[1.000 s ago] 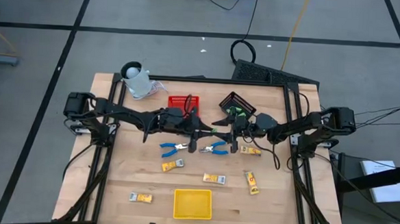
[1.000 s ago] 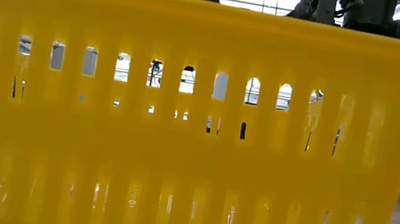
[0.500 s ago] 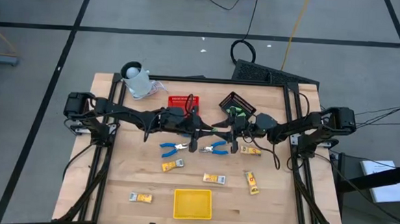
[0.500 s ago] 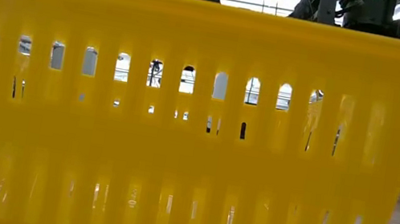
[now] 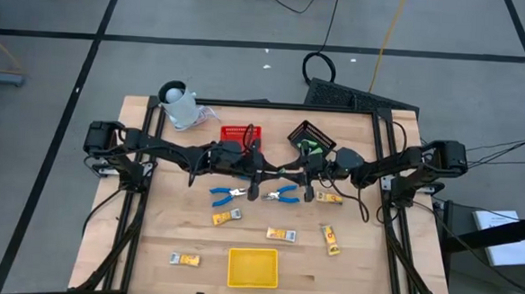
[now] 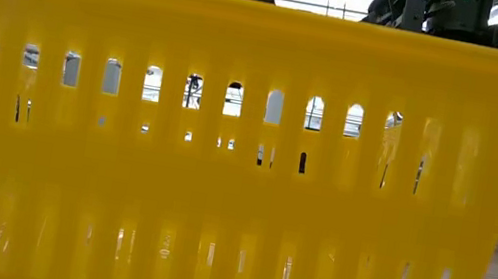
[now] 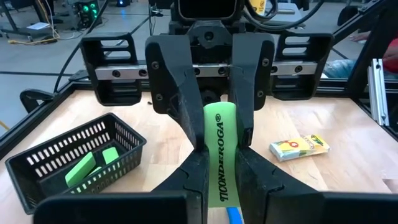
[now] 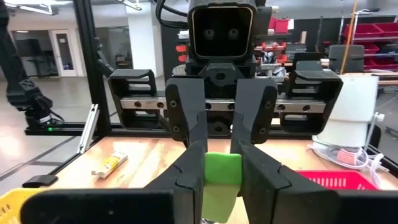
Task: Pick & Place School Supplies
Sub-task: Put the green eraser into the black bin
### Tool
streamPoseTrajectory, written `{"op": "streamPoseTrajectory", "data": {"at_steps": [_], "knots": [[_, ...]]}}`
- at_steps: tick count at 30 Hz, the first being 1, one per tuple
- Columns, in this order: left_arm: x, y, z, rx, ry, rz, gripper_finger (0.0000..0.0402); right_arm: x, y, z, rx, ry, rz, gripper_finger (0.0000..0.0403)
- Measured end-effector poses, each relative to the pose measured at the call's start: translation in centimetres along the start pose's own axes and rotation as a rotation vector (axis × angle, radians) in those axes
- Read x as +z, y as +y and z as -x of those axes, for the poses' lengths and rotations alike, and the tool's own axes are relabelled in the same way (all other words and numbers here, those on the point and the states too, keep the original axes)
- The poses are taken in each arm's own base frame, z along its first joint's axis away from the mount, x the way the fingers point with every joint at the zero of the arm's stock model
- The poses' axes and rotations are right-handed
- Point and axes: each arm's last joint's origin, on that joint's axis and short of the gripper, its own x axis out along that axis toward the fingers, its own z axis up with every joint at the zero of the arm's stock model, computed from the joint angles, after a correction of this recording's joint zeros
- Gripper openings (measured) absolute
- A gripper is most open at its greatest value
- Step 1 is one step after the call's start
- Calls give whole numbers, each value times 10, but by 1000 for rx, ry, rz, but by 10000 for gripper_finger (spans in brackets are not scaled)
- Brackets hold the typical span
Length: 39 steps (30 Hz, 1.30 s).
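A bright green block (image 7: 221,143) printed with black letters hangs above the middle of the table, between my two grippers, which meet tip to tip. My left gripper (image 5: 270,173) reaches in from the table's left and is shut on the block. My right gripper (image 5: 295,172) reaches in from the right and is shut on it too. Two more green blocks (image 7: 87,167) lie in the black mesh basket (image 5: 310,136). Two blue-handled tools (image 5: 228,195) (image 5: 282,197) and several yellow packets (image 5: 281,233) lie on the wood. My left gripper pinches the block's end toward the table's left (image 7: 222,186) between its two fingers, on the two narrow sides. The fingers lie level, pointing toward the table's right, along the block. The block is lifted clear of the table. My right gripper pinches the block's other end (image 8: 222,169) between its two fingers (image 8: 193,168). It comes in level from the table's right, facing my left gripper's fingers (image 8: 189,112). The block spans the two grippers, clear of the table.
A red mesh basket (image 5: 241,133) stands beside the black one at the far side. A white object (image 5: 182,107) sits at the far left corner. The yellow tray (image 5: 253,266) lies at the near edge, and its slotted wall (image 6: 226,156) fills the low view.
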Motion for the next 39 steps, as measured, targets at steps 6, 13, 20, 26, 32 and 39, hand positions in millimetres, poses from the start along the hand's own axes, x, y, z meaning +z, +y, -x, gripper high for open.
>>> {"op": "streamPoseTrajectory", "data": {"at_steps": [6, 13, 20, 26, 32, 39], "knots": [[0, 0, 0, 0, 0, 0, 49, 0, 0, 0, 3, 2, 0, 64], [0, 0, 0, 0, -1, -4, 49, 0, 0, 0, 5, 2, 0, 64], [0, 0, 0, 0, 9, -13, 49, 0, 0, 0, 5, 3, 4, 64], [0, 0, 3, 1, 60, -54, 115, 0, 0, -1, 5, 4, 7, 64], [0, 1, 6, 34, 81, -33, 265, -1, 0, 0, 12, 9, 6, 64], [-3, -1, 9, 29, 129, -35, 356, -1, 0, 0, 5, 6, 17, 64]]}}
